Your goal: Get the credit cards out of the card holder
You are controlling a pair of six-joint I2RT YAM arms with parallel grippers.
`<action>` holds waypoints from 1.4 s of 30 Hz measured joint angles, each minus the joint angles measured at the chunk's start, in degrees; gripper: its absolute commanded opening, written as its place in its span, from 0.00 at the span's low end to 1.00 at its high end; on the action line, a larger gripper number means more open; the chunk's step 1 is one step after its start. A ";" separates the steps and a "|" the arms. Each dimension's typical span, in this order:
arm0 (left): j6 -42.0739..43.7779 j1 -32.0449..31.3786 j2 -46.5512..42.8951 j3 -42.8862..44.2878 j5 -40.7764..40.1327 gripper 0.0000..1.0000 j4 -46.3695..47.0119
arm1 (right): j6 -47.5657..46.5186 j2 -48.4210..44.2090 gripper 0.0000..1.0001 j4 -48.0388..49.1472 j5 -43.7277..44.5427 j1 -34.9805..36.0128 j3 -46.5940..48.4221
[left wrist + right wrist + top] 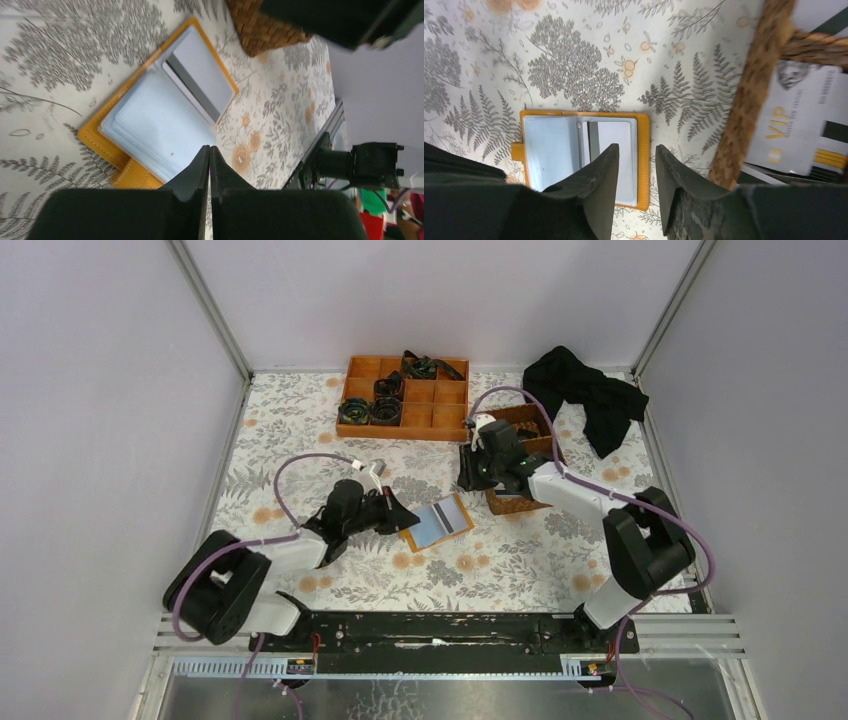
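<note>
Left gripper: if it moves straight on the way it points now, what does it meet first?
Probably the open card holder, lying just ahead of its shut jaws; height above it is unclear.

Black chunky joints plus white links on left arm and right arm, purple cable looped off each, matte black wedge fingers.

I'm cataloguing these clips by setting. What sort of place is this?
Likely a robotics lab cell: plain grey walls box in a floral-covered table, with a black mounting rail at its near edge.
</note>
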 measured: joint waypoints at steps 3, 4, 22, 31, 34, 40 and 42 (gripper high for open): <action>1.40 -0.31 -4.11 0.17 -4.48 0.21 -2.29 | 0.44 2.78 0.38 1.31 -0.57 0.98 -0.39; 2.01 -0.48 -4.94 0.72 -6.38 0.27 -3.80 | 0.59 3.61 0.37 1.75 -0.57 1.22 -0.66; 2.40 -3.74 -2.86 8.11 -27.85 0.91 -16.31 | 2.05 8.39 0.37 3.37 -0.44 4.87 -2.73; 1.97 -4.13 -6.10 8.11 -22.91 0.83 -16.68 | 4.24 8.22 0.36 4.46 -0.83 9.38 -4.22; 0.79 -4.20 -6.14 7.96 -19.80 0.80 -14.88 | 4.46 7.93 0.36 4.35 -0.94 9.38 -4.35; -2.36 -4.20 -4.13 5.60 -11.10 0.78 -6.29 | 4.44 6.25 0.35 2.84 0.55 9.38 -4.92; -3.96 -4.20 -2.29 4.46 -8.11 0.76 -2.60 | 4.44 5.57 0.33 2.16 1.40 9.38 -4.94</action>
